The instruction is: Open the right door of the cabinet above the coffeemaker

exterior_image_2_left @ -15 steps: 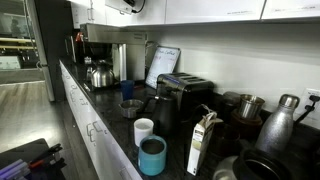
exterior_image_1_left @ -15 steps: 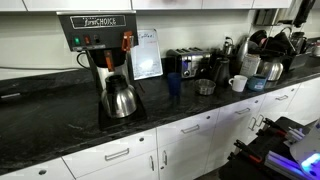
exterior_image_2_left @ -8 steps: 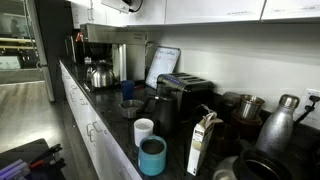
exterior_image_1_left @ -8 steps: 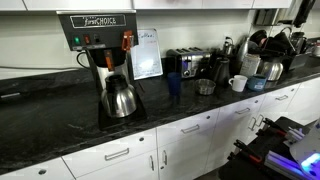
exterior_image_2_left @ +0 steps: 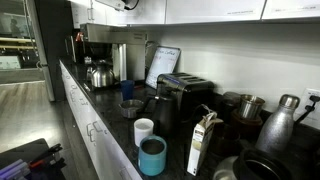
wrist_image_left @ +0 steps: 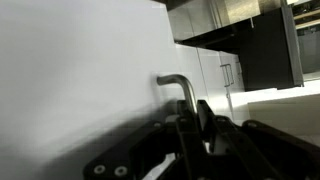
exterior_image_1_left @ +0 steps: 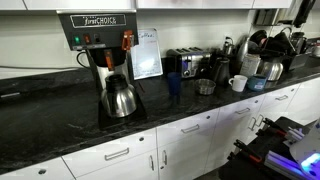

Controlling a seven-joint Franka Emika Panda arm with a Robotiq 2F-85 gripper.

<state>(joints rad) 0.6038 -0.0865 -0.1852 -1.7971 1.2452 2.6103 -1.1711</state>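
The coffeemaker [exterior_image_1_left: 100, 45] stands on the black counter with its steel carafe [exterior_image_1_left: 119, 98] under it; it also shows far back in an exterior view [exterior_image_2_left: 100, 58]. The cabinet shows only as a thin white strip along the top edge in both exterior views [exterior_image_1_left: 190, 4] [exterior_image_2_left: 200, 10]. In the wrist view its white door face [wrist_image_left: 80, 70] fills the left side. My gripper [wrist_image_left: 195, 118] is shut on the door's silver bar handle [wrist_image_left: 178, 82], one finger on each side. A dark bit of the gripper [exterior_image_2_left: 126, 4] peeks in at the top.
On the counter are a whiteboard sign [exterior_image_1_left: 147, 52], a steel toaster [exterior_image_1_left: 186, 62], a blue cup [exterior_image_1_left: 174, 84], a white mug [exterior_image_1_left: 238, 83] and a cluster of dark jugs [exterior_image_1_left: 268, 50]. White drawers with bar handles [exterior_image_1_left: 117, 154] line the front below.
The dark bit of the gripper at the top of an exterior view has crept slightly left and up. Nothing on the counter has moved.
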